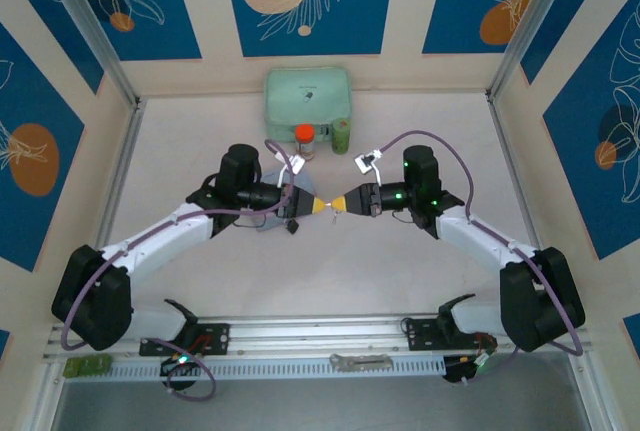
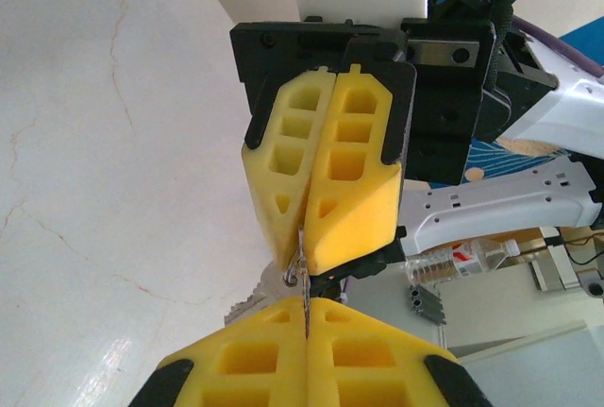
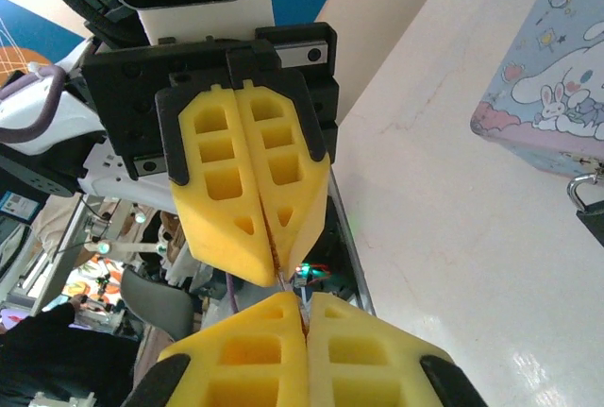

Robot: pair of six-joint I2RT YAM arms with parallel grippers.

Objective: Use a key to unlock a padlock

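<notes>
Fingers (image 2: pixel 245 360) of the left gripper (image 1: pixel 318 206) pressed together, pinching the key (image 2: pixel 303 286), a thin silvery sliver that runs from between their tips straight across to the right gripper (image 1: pixel 344 203). The right fingers (image 2: pixel 351 171) are likewise pressed together, tips closed on the far end of the same sliver. The two grippers meet tip to tip above the middle of the bench (image 1: pixel 400 271), with the key spanning the narrow gap between them. A small serrated grey edge shows just left of the key in the left wrist view; whether it belongs to the key cannot be told.

Step in hand, as judged: a hand-over or re-grip of the key between the arms, ahead of any insertion. The padlock (image 3: pixel 595 223), dark body with silvery shackle, sits at the right edge of the right wrist view, just beside the light-blue cartoon tin (image 3: pixel 552 95) and well apart from the key. Whether its shackle is hooked to the tin cannot be told.

Next move, as judged: one pair of fingers lets go so that the other carries the key alone with its blade free, and the padlock is steadied with its keyhole towards the key. So slender a key may twist in soft pads.

Containers, left to right: the tin, lid shut, contents unseen; a mint-green case (image 1: pixel 307 99) at the back wall, closed, contents unseen; an orange-capped bottle (image 1: pixel 304 139) and a green bottle (image 1: pixel 341 136) standing just in front of it, contents not discernible
</notes>
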